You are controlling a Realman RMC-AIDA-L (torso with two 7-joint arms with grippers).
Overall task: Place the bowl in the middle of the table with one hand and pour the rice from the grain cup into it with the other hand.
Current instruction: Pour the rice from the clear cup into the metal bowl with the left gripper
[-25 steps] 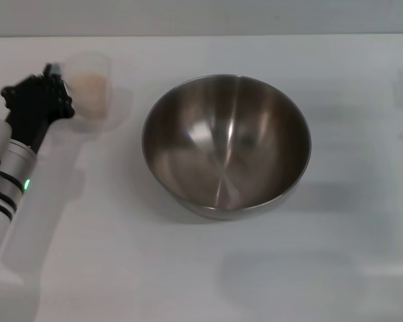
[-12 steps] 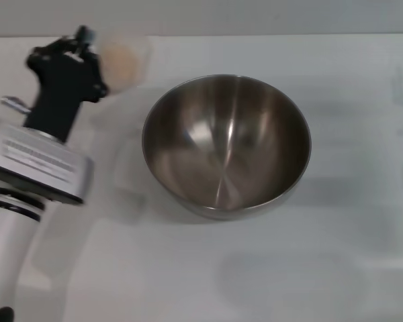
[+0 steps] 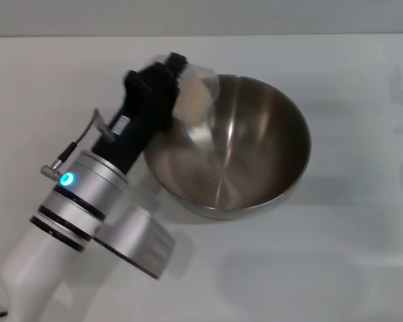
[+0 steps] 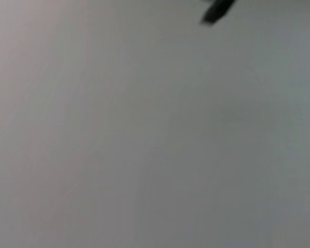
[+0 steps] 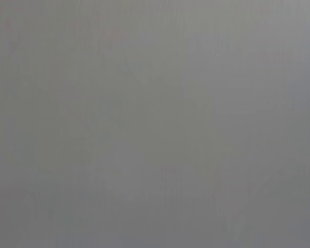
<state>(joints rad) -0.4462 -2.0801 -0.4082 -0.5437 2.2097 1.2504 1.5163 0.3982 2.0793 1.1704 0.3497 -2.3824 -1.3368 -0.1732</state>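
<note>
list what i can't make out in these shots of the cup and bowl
- Left gripper, head view: whether it is open or shut; its black body and the motion-blurred grain cup hide this.
- Rice: just a pale smear in the cup; whether any has reached the bowl is unclear.
- Right gripper: out of every view.
- Both wrist views: grey blur, featureless but for a black fingertip at the top of the left one.

I see a shiny silver steel bowl [image 3: 235, 144] on the white table [image 3: 336, 268], pale beige rice [image 3: 193, 99] in the clear grain cup [image 3: 196, 94], black left gripper [image 3: 169, 84].
</note>
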